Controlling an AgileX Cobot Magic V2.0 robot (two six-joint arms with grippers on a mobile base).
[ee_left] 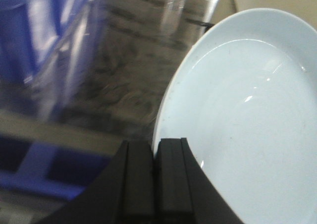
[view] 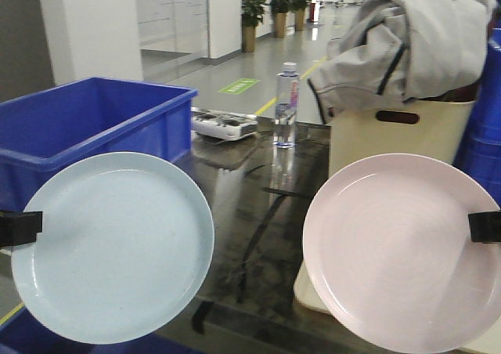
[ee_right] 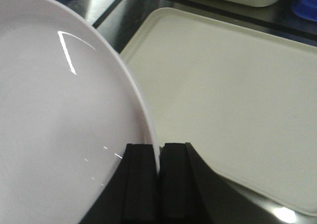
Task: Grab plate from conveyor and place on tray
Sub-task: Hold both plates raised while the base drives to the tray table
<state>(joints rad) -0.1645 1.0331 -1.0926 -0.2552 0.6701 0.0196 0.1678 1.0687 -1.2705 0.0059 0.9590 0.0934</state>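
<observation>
A pale blue plate (view: 117,244) hangs tilted at the left, its left rim pinched by my left gripper (view: 19,227). In the left wrist view that gripper (ee_left: 155,142) is shut on the blue plate (ee_left: 242,120). A pale pink plate (view: 399,252) hangs tilted at the right, and my right gripper (view: 485,226) clamps its right rim. The right wrist view shows this gripper (ee_right: 159,145) shut on the pink plate (ee_right: 59,115), above the near left edge of the cream tray (ee_right: 223,85). One tray corner (view: 307,298) shows under the pink plate. The conveyor is out of view.
A blue crate (view: 86,123) stands at the left of the dark glossy tabletop (view: 250,213). A water bottle (view: 286,103) and a white flat item (view: 223,124) stand farther back. A tall cream bin (view: 399,131) holding a grey jacket (view: 407,41) is behind the tray.
</observation>
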